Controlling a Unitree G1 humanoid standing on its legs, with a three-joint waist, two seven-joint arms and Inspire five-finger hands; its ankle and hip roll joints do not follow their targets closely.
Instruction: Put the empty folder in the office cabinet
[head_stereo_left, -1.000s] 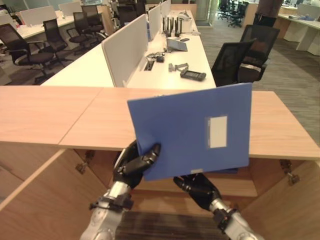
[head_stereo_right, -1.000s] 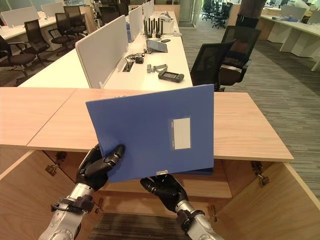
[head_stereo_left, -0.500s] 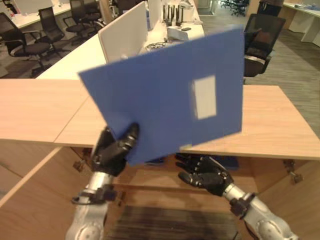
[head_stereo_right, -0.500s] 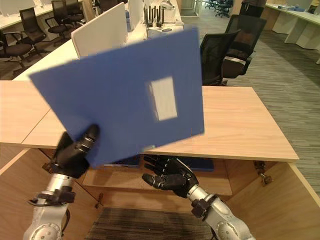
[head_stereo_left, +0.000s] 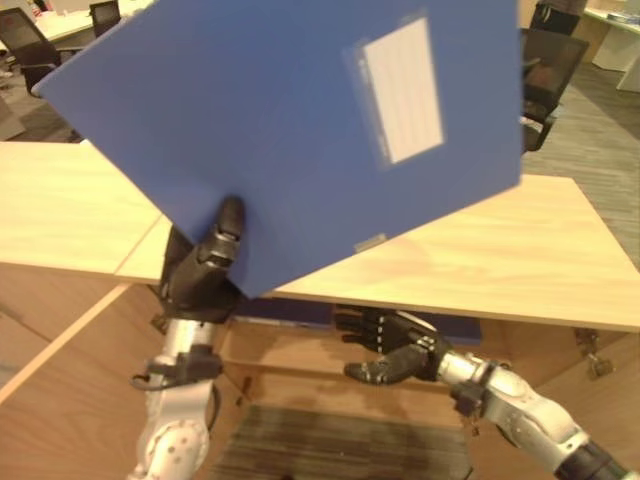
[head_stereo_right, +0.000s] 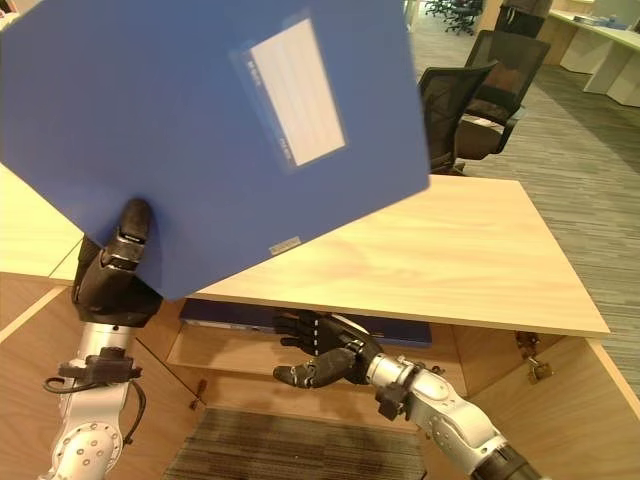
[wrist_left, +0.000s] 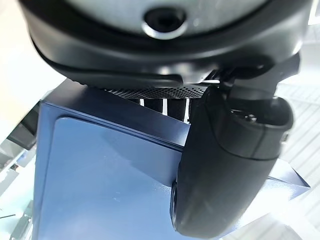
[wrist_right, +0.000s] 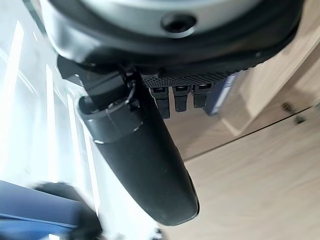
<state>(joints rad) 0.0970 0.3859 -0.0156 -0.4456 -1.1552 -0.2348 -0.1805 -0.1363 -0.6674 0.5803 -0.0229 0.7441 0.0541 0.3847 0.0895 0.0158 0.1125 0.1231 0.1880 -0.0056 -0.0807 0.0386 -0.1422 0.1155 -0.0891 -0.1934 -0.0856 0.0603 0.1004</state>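
Note:
A large blue folder with a white label is held up high and tilted, close to the camera. My left hand is shut on its lower corner, thumb pressed on the front face; the left wrist view shows the thumb on the folder. My right hand hangs open below the cabinet top, fingers spread, apart from the folder. The office cabinet has a light wood top and an open compartment under it, where another blue folder lies on a shelf.
The cabinet's doors stand open to both sides. Black office chairs stand behind the cabinet at the right. A dark carpet strip lies on the floor in front.
My left hand has raised the folder higher and tilted it further, nearer the camera. My right hand is still at about the same height in front of the open compartment and stays open.

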